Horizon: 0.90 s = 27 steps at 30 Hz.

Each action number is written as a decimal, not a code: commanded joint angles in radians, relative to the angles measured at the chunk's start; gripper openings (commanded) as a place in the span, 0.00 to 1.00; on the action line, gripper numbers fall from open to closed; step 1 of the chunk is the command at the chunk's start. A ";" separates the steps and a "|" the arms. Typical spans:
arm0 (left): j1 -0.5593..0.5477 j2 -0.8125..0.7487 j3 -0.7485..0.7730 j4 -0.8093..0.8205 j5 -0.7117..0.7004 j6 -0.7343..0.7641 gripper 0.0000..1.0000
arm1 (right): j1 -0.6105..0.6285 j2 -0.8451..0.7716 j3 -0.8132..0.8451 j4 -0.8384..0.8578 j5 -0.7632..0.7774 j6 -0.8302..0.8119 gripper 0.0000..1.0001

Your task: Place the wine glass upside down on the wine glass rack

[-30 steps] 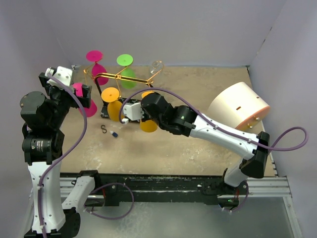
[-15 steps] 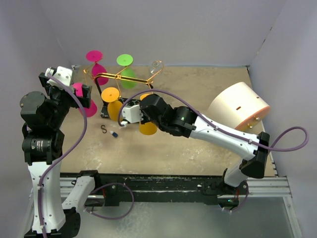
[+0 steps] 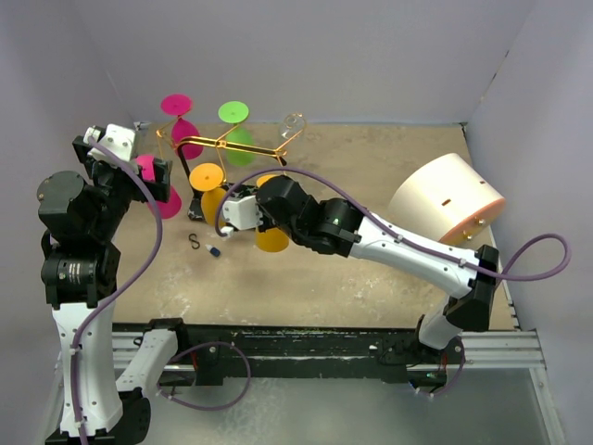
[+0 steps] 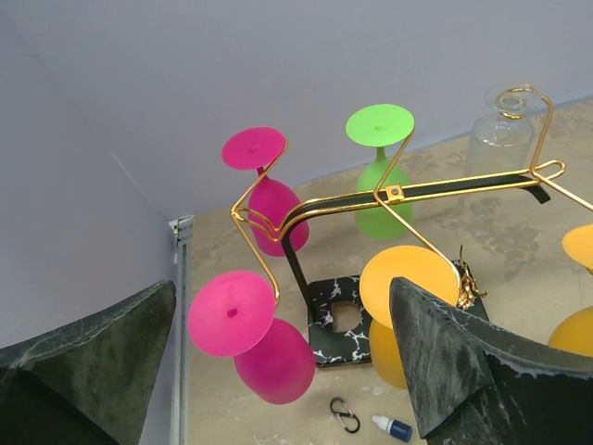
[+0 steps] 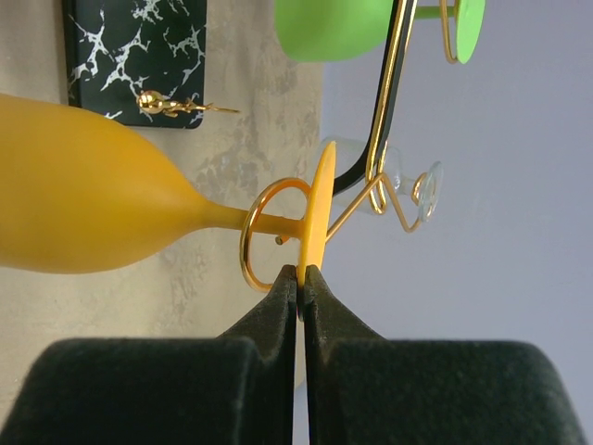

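Observation:
The wine glass rack [image 4: 417,190] is a gold wire stand on a black marbled base [image 4: 338,320], seen at the back left in the top view [image 3: 222,141]. An orange wine glass [image 5: 83,195] hangs upside down with its stem inside a spiral curl [image 5: 255,232]. My right gripper [image 5: 301,278] is shut on the rim of its foot [image 5: 320,209]. Its bowl [image 3: 271,239] shows under the right arm. My left gripper [image 4: 283,283] is open and holds nothing, facing a hanging pink glass [image 4: 269,352].
Another pink glass [image 4: 273,213], a green one [image 4: 375,199], a clear one [image 4: 500,139] and a second orange one [image 4: 403,297] hang on the rack. A carabiner [image 3: 195,242] and a small dropper bottle [image 3: 214,251] lie on the table. A cream drum [image 3: 445,199] stands at the right.
The right arm has shifted a little to the left, carrying the orange glass with it. The left arm has not moved.

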<state>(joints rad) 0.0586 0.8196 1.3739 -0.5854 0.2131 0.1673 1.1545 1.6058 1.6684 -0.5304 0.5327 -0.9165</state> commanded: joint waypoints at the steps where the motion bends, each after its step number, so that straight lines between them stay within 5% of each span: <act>1: 0.007 -0.008 0.000 0.046 0.016 -0.018 0.99 | 0.010 0.010 0.050 0.033 0.022 0.014 0.00; 27: 0.008 -0.012 -0.005 0.048 0.017 -0.011 0.99 | 0.028 0.039 0.060 0.033 0.020 0.031 0.15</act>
<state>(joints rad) 0.0586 0.8150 1.3739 -0.5850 0.2146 0.1677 1.1759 1.6493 1.6829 -0.5198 0.5392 -0.9054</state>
